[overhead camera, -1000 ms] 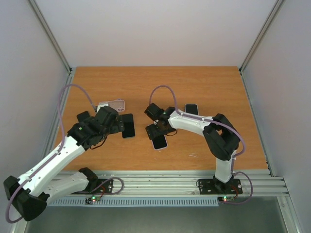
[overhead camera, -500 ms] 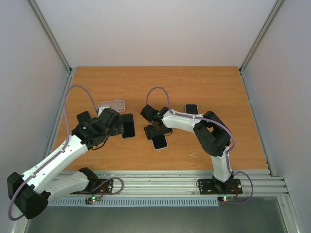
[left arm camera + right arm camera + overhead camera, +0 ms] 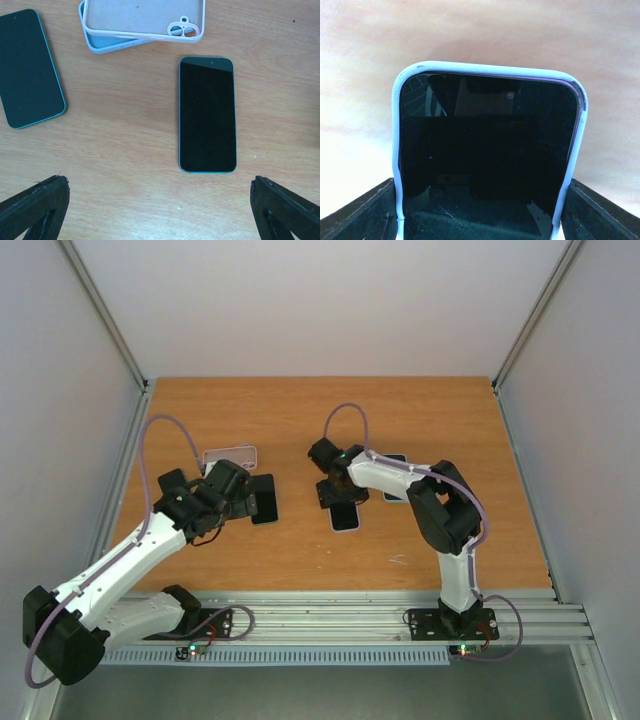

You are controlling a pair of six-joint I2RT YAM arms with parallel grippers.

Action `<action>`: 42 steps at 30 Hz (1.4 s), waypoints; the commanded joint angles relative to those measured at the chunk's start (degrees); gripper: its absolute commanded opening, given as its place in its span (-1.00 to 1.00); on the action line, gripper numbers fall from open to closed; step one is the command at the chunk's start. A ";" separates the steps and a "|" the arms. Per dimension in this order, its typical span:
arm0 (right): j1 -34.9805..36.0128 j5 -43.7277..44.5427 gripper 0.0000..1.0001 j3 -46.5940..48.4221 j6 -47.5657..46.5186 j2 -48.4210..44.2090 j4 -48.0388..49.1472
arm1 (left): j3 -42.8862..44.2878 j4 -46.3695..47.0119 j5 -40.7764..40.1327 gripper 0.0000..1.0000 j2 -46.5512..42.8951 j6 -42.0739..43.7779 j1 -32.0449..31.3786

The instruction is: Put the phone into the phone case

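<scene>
My right gripper [image 3: 336,490] is shut on a dark phone in a light blue case [image 3: 485,150], one finger on each long side. That cased phone [image 3: 345,516] lies low over the middle of the table. A purple edge shows at its top right corner. My left gripper [image 3: 160,210] is open and empty, just short of a bare black phone [image 3: 207,115], which also shows in the top view [image 3: 264,498]. An empty pink case [image 3: 145,20] lies on a light blue case [image 3: 107,44] beyond it. My left gripper in the top view [image 3: 238,496] sits left of the bare phone.
A second bare dark phone [image 3: 30,67] lies to the left in the left wrist view. Another dark phone [image 3: 394,462] lies behind the right arm. The pink case [image 3: 230,455] is at the back left. Grey walls and metal rails bound the wooden table [image 3: 300,560].
My right gripper has swung right and slightly back, carrying the cased phone with it. The left arm has shifted only slightly.
</scene>
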 commanded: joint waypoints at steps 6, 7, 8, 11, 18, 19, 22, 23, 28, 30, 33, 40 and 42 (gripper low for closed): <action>-11.53 2.34 0.57 6.46 -3.93 2.57 0.02 | -0.99 2.50 2.13 0.99 2.69 0.18 1.97; -12.27 2.22 0.57 7.01 -4.36 3.17 0.05 | -1.20 2.80 3.03 0.99 2.92 0.22 2.67; -12.78 2.28 0.57 7.51 -4.80 3.65 0.01 | -1.50 3.45 4.19 0.99 3.18 0.29 3.44; -13.88 2.70 0.58 8.54 -6.04 5.41 -0.67 | -2.47 4.80 8.22 0.99 3.93 0.39 6.31; -15.19 4.26 0.58 9.66 -8.52 7.68 -2.21 | -2.44 5.96 13.05 0.99 6.31 1.57 10.49; -15.21 4.75 0.58 9.83 -8.88 7.81 -2.53 | -2.27 6.09 13.54 0.99 6.70 1.82 11.09; -15.30 5.79 0.58 10.30 -10.00 8.17 -3.41 | -1.80 6.59 15.36 0.99 7.97 2.05 13.25; -15.30 5.99 0.58 10.69 -10.37 8.34 -3.84 | -1.65 6.86 15.96 0.99 8.31 2.07 13.93; -15.86 6.13 0.61 11.33 -10.75 8.64 -5.01 | -0.08 7.58 18.22 0.99 10.95 2.40 16.78; -16.14 5.55 0.65 11.31 -10.38 8.64 -4.99 | 0.87 7.81 18.89 0.99 12.25 2.67 17.84; -16.27 4.40 0.77 11.11 -10.31 8.04 -4.52 | 2.44 7.88 19.49 0.99 14.43 3.20 19.39; -16.27 -1.59 0.94 10.25 -11.89 4.25 -2.10 | 5.82 11.00 20.77 0.99 20.20 3.12 25.39; -16.27 -3.20 0.97 9.99 -12.27 2.63 -1.47 | 7.41 12.02 22.09 0.98 22.91 2.43 27.57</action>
